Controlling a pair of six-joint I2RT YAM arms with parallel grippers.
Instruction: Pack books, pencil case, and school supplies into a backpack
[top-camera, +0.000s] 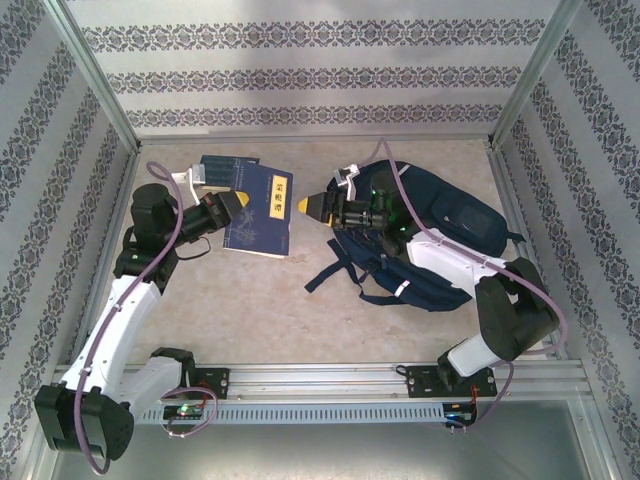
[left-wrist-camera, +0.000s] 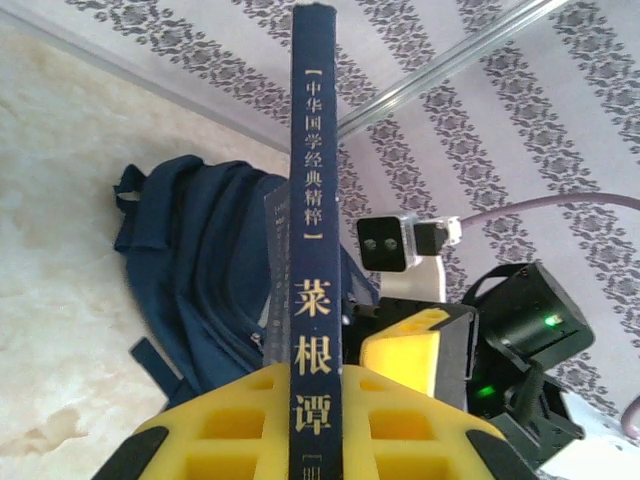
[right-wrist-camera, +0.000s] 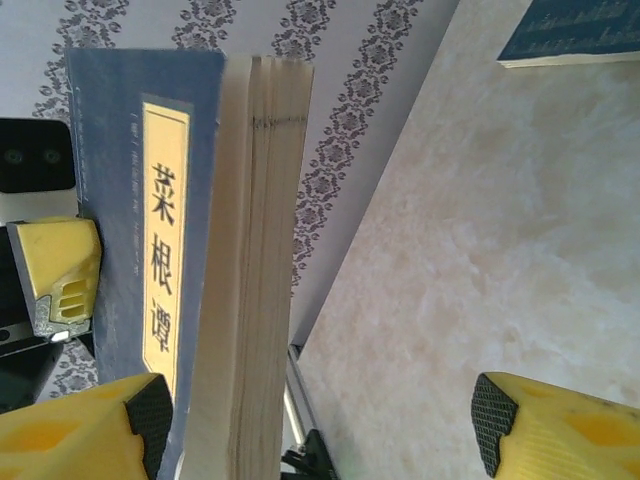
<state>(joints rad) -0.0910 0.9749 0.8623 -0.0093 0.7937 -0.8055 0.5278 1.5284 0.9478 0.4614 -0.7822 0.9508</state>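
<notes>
Attention belongs on the dark blue book (top-camera: 265, 215). Your left pincer (top-camera: 240, 203) is closed on it, one finger on each cover with the titled spine showing between them in the left wrist view, and holds it tilted above the surface (top-camera: 250, 320).

Your right pincer (top-camera: 312, 208) faces it from the other side with its jaws spread wide and nothing held. In the right wrist view the book's page edge sits inside that gap, hard against one finger (right-wrist-camera: 95, 430) and well apart from the other (whether it touches the near one, you cannot tell).

The relation to watch is this: the book hangs between your two pincers, and its long axis runs from far to near in the top view, across the line that joins them. So the right pincer meets the long free edge opposite the spine.

The backpack (top-camera: 450, 235) lies on the surface behind the right pincer, under the right arm, so that arm is the nearer one to it. That makes a handover from left to right look like the likely step. For this, the right jaws would need to centre on the book's thickness before they close.

A second dark blue book (top-camera: 222, 170) lies flat on the surface beyond the left pincer, not yet packed.
</notes>
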